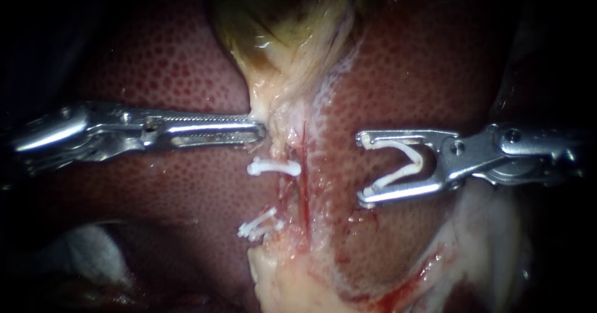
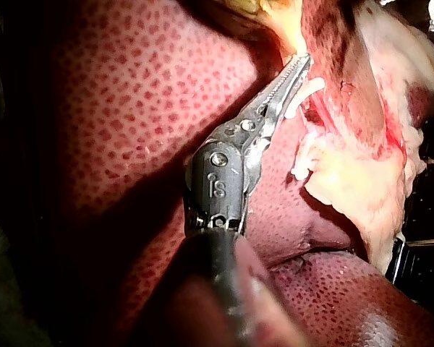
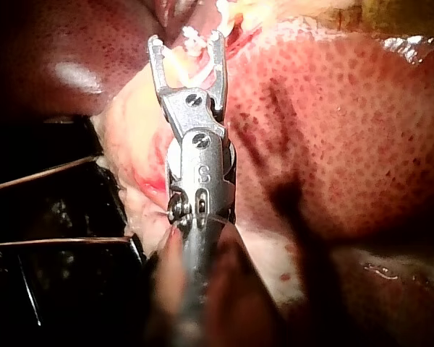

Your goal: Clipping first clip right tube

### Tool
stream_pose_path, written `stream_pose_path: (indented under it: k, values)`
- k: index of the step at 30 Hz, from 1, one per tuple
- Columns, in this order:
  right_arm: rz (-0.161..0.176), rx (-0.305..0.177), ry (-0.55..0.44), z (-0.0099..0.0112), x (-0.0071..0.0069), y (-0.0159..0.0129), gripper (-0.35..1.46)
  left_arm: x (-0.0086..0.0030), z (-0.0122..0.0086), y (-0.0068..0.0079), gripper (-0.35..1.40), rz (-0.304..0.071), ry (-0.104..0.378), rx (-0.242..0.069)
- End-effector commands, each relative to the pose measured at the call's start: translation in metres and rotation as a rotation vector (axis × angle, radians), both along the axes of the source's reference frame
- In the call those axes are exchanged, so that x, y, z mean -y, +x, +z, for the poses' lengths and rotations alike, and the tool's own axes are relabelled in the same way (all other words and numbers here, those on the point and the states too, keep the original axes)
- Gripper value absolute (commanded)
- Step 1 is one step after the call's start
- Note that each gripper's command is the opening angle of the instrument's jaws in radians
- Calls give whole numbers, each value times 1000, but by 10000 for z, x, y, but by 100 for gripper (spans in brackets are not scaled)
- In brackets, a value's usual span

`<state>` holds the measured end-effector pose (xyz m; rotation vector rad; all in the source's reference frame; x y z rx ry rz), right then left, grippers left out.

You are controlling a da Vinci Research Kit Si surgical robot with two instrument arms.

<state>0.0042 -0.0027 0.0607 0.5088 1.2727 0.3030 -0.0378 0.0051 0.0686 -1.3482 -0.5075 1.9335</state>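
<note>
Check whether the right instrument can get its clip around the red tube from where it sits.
Probably yes. The right instrument holds its clip spread wide, mouth facing the red tube, with nothing raised between them. The left instrument and the two set clips lie on the tube's far side.

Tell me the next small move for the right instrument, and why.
Probably ease the right instrument toward the red tube until the loaded clip straddles it. Its jaws stand wide, holding that white clip from both sides, but apart from the tube, which looks bare. The upper clip and lower clip appear to sit beside it, not on it.
</note>
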Motion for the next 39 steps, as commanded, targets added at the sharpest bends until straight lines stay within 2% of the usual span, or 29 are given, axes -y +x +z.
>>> stream_pose_path:
  k: [1, 6, 11, 14, 16, 19, 23, 27, 39]
  values:
    - [0, 0, 0, 0, 0, 0, 49, 0, 0, 1, -35, -1, 1, 0]
    - [0, 0, 0, 0, 0, 0, 49, -1, -2, 4, -35, 1, 2, 2]
    - [0, 0, 0, 1, 1, 0, 49, -8, -13, 22, -35, -6, 5, -1]
    - [0, 1, 0, 1, 0, 0, 49, -21, -28, 39, -35, -22, 11, -10]
    - [0, 1, 0, 1, 0, 0, 49, -32, -40, 52, -35, -43, 12, -1]
    - [0, 1, 0, 2, 0, 0, 49, -47, -57, 70, -35, -71, -10, 16]
    - [0, 1, 0, 2, 0, 0, 49, -58, -76, 84, -35, -93, -35, 30]
    - [1, 1, 0, 3, 0, 0, 49, -60, -83, 88, -35, -102, -46, 34]
    - [2, 2, -5, 9, 4, 6, 49, -57, -81, 87, -35, -101, -54, 32]
